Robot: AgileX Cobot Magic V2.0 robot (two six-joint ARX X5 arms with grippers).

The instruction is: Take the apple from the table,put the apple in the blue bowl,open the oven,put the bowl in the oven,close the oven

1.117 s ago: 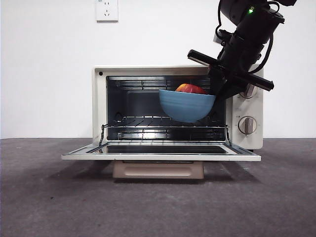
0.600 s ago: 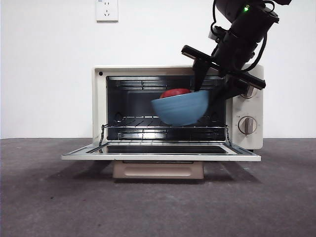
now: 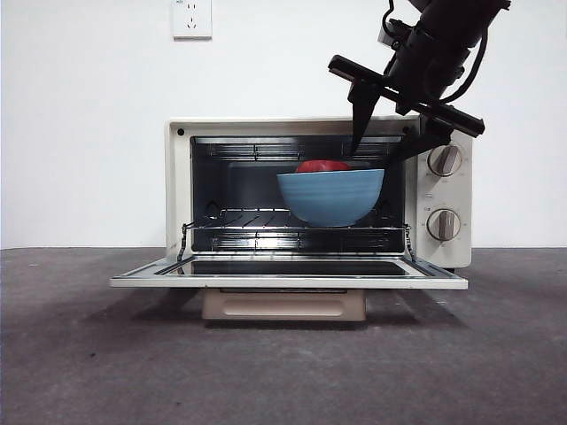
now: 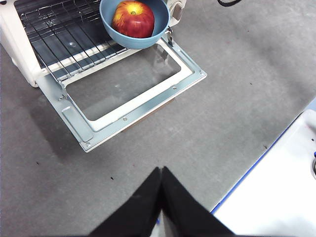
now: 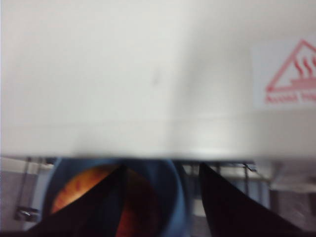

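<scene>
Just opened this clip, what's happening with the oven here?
The oven door is folded down, and the blue bowl with the apple in it sits on the wire rack at the oven's mouth. The right gripper is just above the bowl's rim with its jaws open, one inside and one outside the rim, not clamping it. The left gripper waits, shut, over the table. The door is not yet closed.

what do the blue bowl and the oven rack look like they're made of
The blue bowl looks like matte ceramic or plastic: even blue, faint horizontal ridges, no shine; the pictures can't settle which. The oven rack looks like bare metal wire: thin, grey, glinting bars crossing in a grid. The oven body looks like cream painted sheet metal, with a smooth and flat surface.
</scene>
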